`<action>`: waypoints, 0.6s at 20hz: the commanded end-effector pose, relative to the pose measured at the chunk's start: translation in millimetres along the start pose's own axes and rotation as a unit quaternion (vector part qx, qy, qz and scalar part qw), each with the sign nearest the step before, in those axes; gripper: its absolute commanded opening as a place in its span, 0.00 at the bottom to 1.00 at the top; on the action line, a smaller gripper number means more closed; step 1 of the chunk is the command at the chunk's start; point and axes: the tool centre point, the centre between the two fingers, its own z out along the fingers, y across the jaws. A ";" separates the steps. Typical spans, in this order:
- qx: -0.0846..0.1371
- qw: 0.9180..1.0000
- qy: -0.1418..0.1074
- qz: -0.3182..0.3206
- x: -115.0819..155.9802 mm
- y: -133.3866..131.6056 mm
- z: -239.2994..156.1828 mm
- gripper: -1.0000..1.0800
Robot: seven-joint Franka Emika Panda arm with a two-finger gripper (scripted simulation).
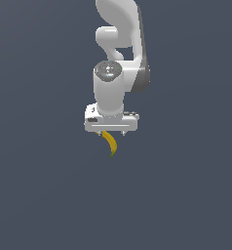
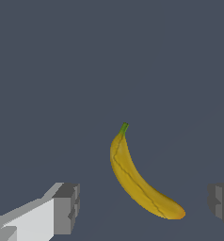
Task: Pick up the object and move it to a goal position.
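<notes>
I hold the claw wide open above a light, firm, smooth-skinned banana, and I would grip across its thick middle.

We find no readable text, label, brand, number or sign in either view.
</notes>
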 end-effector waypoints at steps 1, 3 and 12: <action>0.000 1.000 0.000 -0.007 -1.2 1.3 2.6 0.96; -0.001 1.000 0.000 -0.016 -2.7 2.9 6.0 0.96; -0.005 0.996 0.002 -0.091 -16.2 14.2 33.0 0.96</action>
